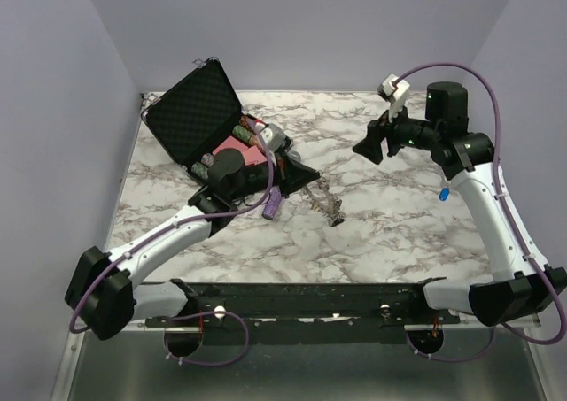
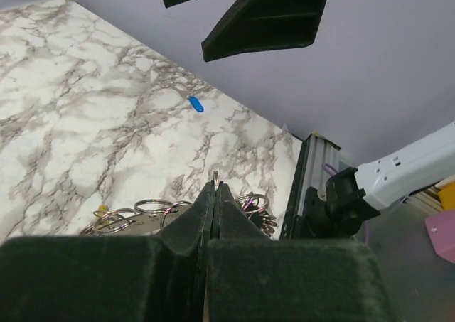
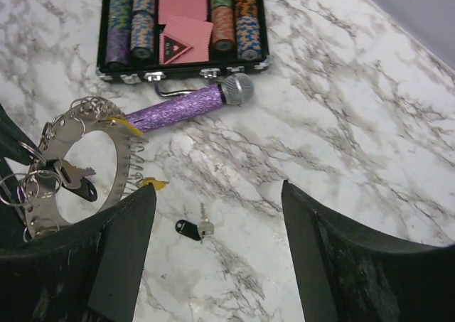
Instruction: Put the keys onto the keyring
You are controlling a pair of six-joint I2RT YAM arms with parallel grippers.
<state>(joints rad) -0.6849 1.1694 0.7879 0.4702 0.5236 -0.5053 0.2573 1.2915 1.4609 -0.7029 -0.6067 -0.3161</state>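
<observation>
**Top external view.** The left hand (image 1: 301,178) is at mid-counter, clenched on the wide flat silver metal keyring (image 1: 326,199), which hangs from its tips. Whether the lowest keys touch the white marble-patterned counter (image 1: 390,242) cannot be told. The right hand (image 1: 372,144) is raised, well apart to the right of the ring, released and holding nothing. A small blue-capped key (image 1: 442,193) lies alone beside the right forearm, well apart from the ring. Behind the left hand are an open black case (image 1: 197,111) of poker chips and a purple glittery microphone (image 1: 273,204).

**Left wrist view.** The fingers are pressed fully together, with a thin edge of metal showing at the tips. Small split rings (image 2: 151,208) fan out beneath them.

**Right wrist view.** The fingers stand wide and the gap between them is bare. The keyring is at the left, strung with small rings, a few silver keys and yellow caps. A loose black-headed silver key (image 3: 190,228) lies flat on the counter, near the ring's lower rim but apart from it. It is straight ahead of the gap, slightly toward the left finger. Its head lies to the left and its blade points ahead.

**Judgement.** The right arm is the free one and the nearer to the blue-capped key, but the black-headed key looks like the likelier pick. The fingers would close across its blade, so a wrist turn is probably not needed to pinch its narrow sides.
</observation>
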